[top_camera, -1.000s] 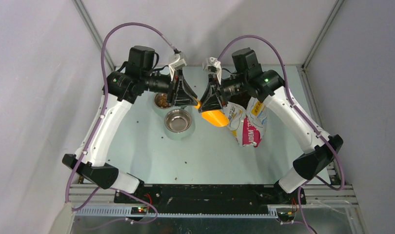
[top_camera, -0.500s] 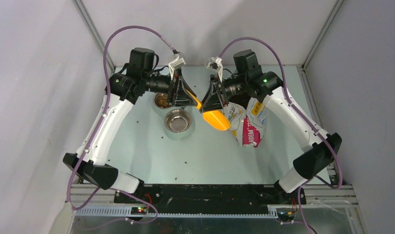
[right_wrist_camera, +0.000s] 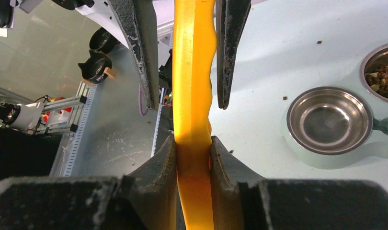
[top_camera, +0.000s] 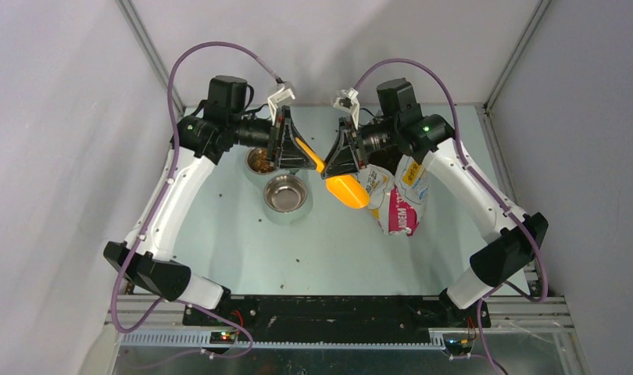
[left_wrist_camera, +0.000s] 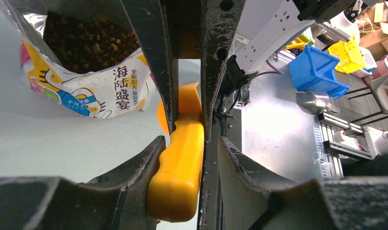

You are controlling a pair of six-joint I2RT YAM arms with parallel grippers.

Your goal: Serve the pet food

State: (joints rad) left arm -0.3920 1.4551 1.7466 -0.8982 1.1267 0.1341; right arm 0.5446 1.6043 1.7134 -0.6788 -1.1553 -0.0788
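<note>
1. The orange scoop (top_camera: 345, 190) hangs above the table (top_camera: 337, 250), spanning the gap between the two arms. Its long axis runs from far-left, at the handle, to near-right, at the cup.
2. The right gripper (right_wrist_camera: 187, 48) pinches the scoop's handle close to the cup.
3. The left gripper (left_wrist_camera: 188, 96) straddles the handle's tail. Its jaws do not press on the plastic but merely flank it.
4. The pet food (left_wrist_camera: 86, 38) shows as a brown heap inside the open mouth of the printed bag (top_camera: 395, 203). The bag lies just right of the scoop's cup and on its near side.
5. More kibble sits in the far bowl (top_camera: 259, 162), under the left gripper. The steel bowl (top_camera: 286, 193) nearer to us looks bare. It lies left of the cup and slightly nearer, with open table between.
6. Whether the cup carries any kibble cannot be seen.
7. The right arm is nearer the bag and the left arm nearer both bowls.
8. There is free room toward the near side. The enclosure walls stand well apart from the grippers, but the two wrists are close together, so any swing probably needs one of them to back away first.
</note>
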